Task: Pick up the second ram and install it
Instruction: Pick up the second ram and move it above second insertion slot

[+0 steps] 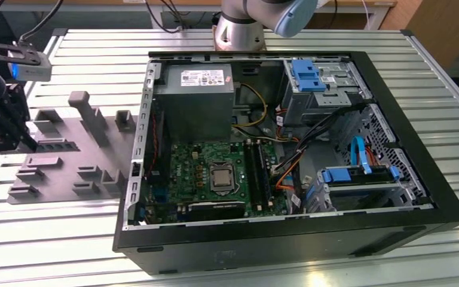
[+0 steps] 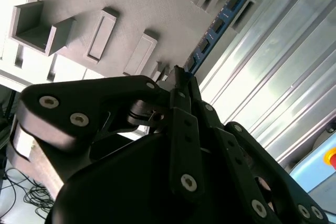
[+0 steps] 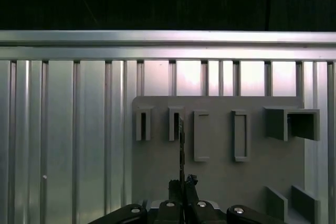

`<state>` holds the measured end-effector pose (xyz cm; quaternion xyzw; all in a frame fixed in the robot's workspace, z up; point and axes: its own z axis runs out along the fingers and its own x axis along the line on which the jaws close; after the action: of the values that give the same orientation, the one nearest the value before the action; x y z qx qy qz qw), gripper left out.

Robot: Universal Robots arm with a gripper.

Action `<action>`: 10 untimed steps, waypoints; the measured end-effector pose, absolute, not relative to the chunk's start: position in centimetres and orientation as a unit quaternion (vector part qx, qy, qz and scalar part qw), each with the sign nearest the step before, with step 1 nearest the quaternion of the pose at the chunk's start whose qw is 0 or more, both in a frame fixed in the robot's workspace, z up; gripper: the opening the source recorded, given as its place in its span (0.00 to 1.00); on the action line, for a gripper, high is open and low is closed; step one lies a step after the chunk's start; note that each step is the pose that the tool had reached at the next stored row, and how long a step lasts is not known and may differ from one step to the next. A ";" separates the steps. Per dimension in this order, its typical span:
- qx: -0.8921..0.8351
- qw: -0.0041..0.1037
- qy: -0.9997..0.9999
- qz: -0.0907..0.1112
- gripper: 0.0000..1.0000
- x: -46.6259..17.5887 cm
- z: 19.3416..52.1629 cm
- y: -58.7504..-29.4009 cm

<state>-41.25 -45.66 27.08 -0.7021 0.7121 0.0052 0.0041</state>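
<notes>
The second ram (image 2: 216,23) is a thin blue-green stick that runs from my fingertips toward two grey blocks of the holder tray (image 2: 157,3). In the first wrist view the second ram (image 3: 181,145) shows edge-on over the holder tray (image 3: 220,182). My gripper (image 2: 178,75) is shut on the stick's near end, and the gripper (image 3: 182,184) looks the same from the other wrist camera. In the exterior view the gripper (image 1: 2,134) hangs over the far-left end of the holder tray (image 1: 62,176). Whether the stick still touches the blocks is unclear.
An open black computer case (image 1: 421,215) lies at the exterior view's right, with its green motherboard (image 1: 205,158) and long black memory slots (image 1: 255,170) exposed. A tall grey post rises from the tray. The ribbed metal table (image 1: 78,54) surrounds everything.
</notes>
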 end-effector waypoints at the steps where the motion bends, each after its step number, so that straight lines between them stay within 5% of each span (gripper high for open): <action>1: -0.702 0.004 0.712 0.005 0.14 -41.3 27.2 -45.7; 10: -0.702 0.004 0.712 0.005 0.14 -41.3 29.2 -45.7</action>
<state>-41.25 -45.66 29.24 -0.7021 0.7121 0.0052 0.0041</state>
